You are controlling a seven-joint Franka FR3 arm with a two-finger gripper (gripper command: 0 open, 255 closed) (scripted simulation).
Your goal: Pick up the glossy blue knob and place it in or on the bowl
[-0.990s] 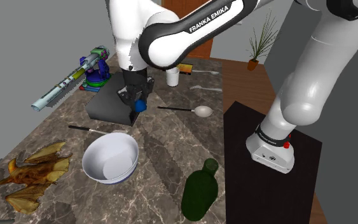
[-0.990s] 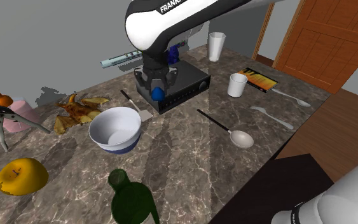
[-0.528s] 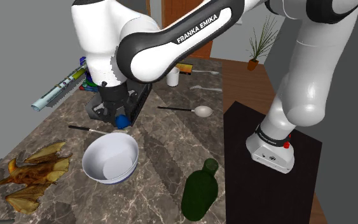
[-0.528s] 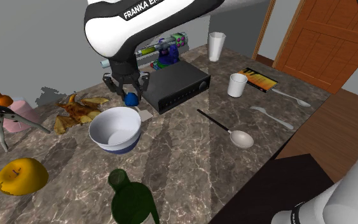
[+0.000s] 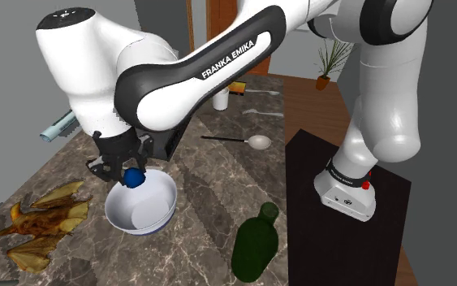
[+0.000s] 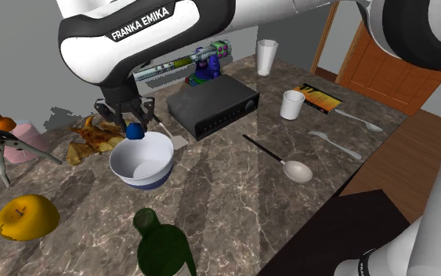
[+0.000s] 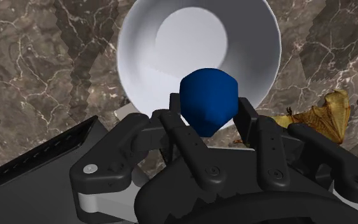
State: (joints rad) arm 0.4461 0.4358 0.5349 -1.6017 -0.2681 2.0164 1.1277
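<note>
A glossy blue knob [image 5: 134, 175] [image 6: 135, 131] [image 7: 208, 100] is clasped between the black fingers of my gripper [image 5: 127, 171] [image 6: 132, 127] [image 7: 209, 114], which is shut on it. The knob hangs just above the far rim of a white bowl [image 5: 142, 203] [image 6: 141, 160] [image 7: 199, 48] standing on the dark marble counter. In the wrist view the bowl's hollow lies straight beyond the knob.
A black box-shaped device [image 5: 167, 140] [image 6: 215, 105] stands behind the bowl. A long spoon [image 5: 239, 141] [image 6: 280, 161], green bottle [image 5: 256, 244] [image 6: 162, 249], brown winged toy creature, cups [image 6: 292, 104], yellow apple [image 6: 27, 217] and a toy blaster [image 6: 187, 63] are spread over the counter.
The arm carried the knob from beside the black device toward the shoulder view's left and front, so it now hangs at the bowl's rim. The fingers stayed shut on it.
</note>
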